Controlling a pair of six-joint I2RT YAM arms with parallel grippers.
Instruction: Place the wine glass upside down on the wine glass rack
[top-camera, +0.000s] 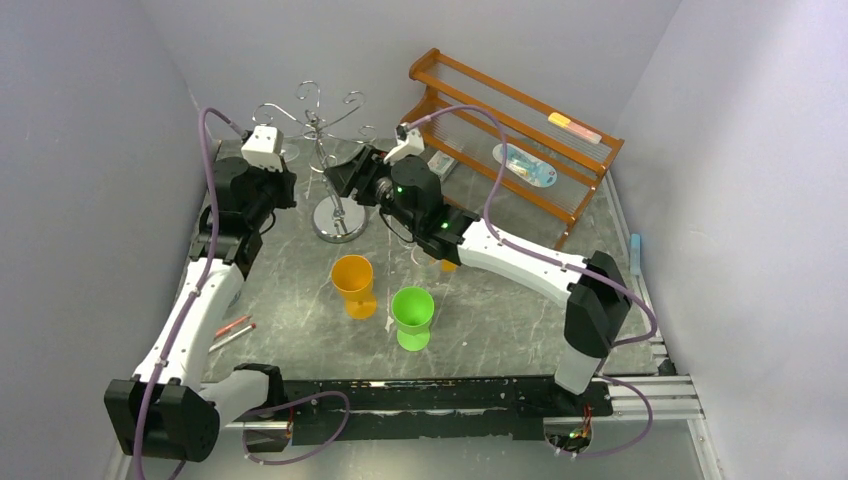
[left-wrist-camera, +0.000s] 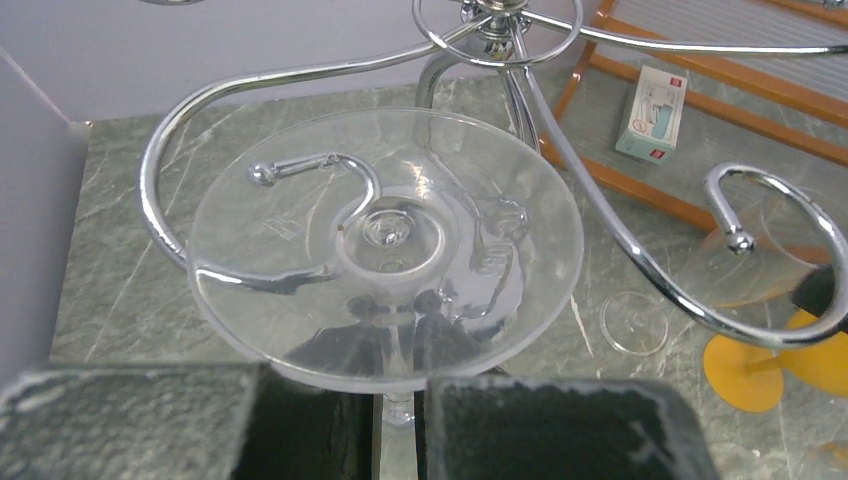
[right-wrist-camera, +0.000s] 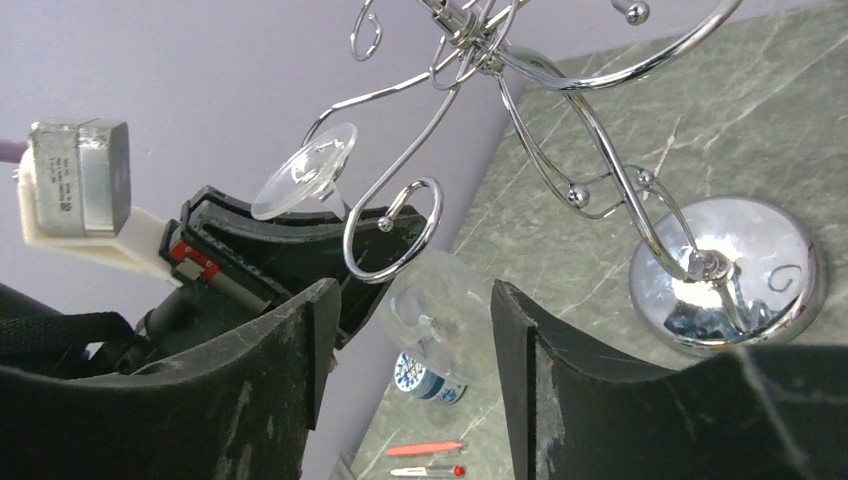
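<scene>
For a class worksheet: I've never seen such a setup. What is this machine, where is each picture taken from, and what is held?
Two robot arms stand on a table, each ending in a two-finger gripper. One picture looks down from above; the others come from cameras on each wrist. On the table: a silver wine glass rack, an orange cup, a green cup, a wooden shelf. The left gripper pinches the stem of an upside-down wine glass at a rack arm. The right gripper is open and empty.

left arm (top-camera: 197, 312) and right arm (top-camera: 520, 256) wear white shells between black joints; purple cables (top-camera: 203, 140) loop alongside; green lights (top-camera: 398, 187) dot the right; scuffed black tool fingers (right-wrist-camera: 620, 400).
</scene>
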